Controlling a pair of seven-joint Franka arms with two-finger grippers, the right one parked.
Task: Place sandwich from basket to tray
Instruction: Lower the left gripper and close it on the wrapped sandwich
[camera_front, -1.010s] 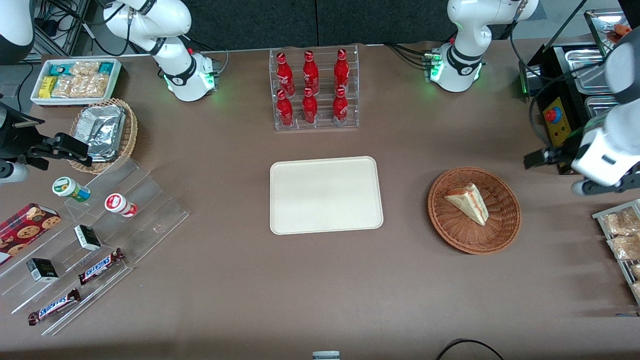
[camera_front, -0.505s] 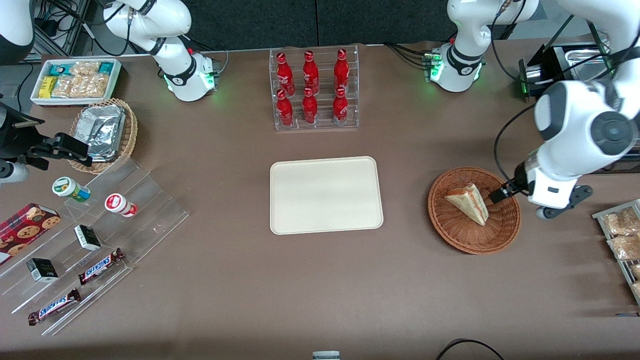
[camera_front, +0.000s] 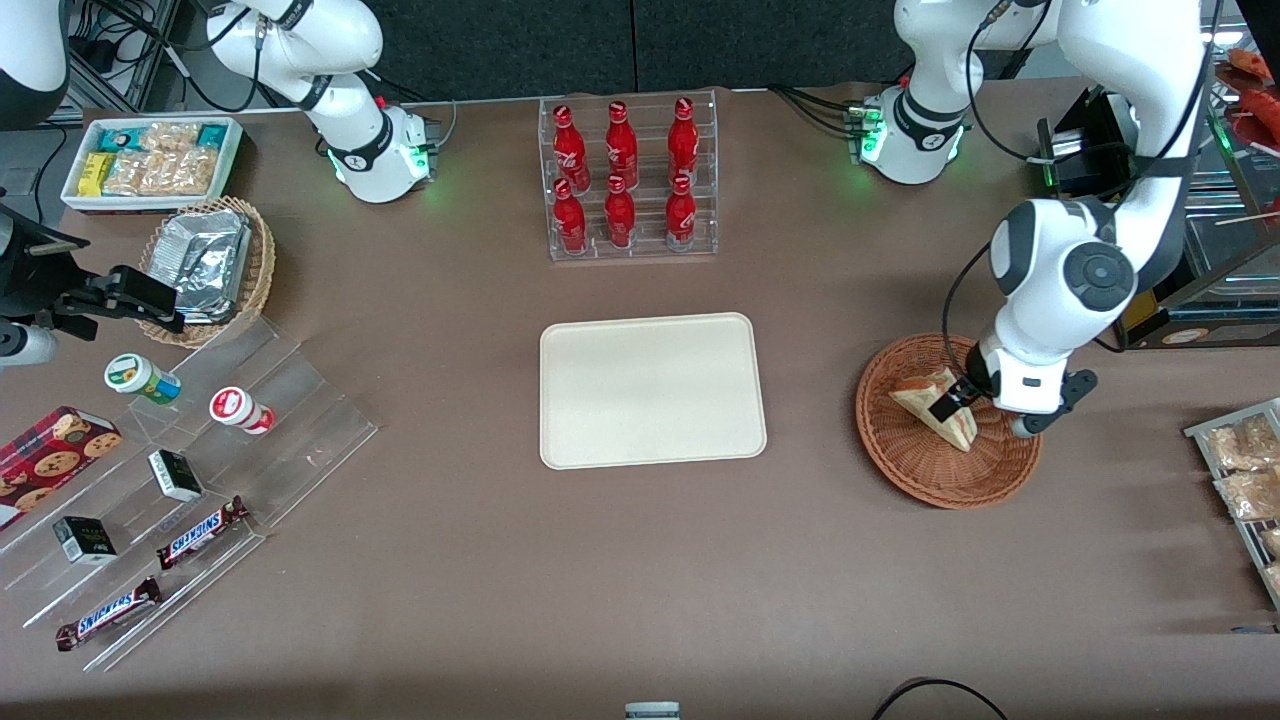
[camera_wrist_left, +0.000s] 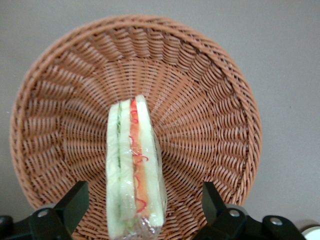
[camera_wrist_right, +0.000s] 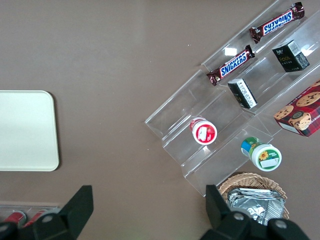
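Note:
The sandwich (camera_front: 915, 398) is a pale bread wedge lying in the reddish-brown wicker basket (camera_front: 900, 470). In the left wrist view the sandwich (camera_wrist_left: 134, 170) shows its red and green filling edge inside the basket (camera_wrist_left: 210, 100). My left gripper (camera_front: 957, 400) hangs just over the sandwich and is open. Its black fingers (camera_wrist_left: 75, 202) stand on either side of the wedge with gaps between, gripper (camera_wrist_left: 142, 207) centred on it. The cream tray (camera_front: 650, 390) lies bare at the table's middle, also seen as tray (camera_wrist_right: 25, 130) in the right wrist view.
A clear rack of red bottles (camera_front: 625, 180) stands farther from the front camera than the tray. A rack of snack packets (camera_front: 1245, 480) lies at the working arm's end. A foil-packet basket (camera_front: 205, 265), white bin (camera_front: 150, 160) and acrylic steps (camera_front: 200, 470) sit toward the parked arm's end.
The left arm swung in from the working arm's end of the table. Its gripper came over the basket rim and now straddles the sandwich. The sandwich has not moved.

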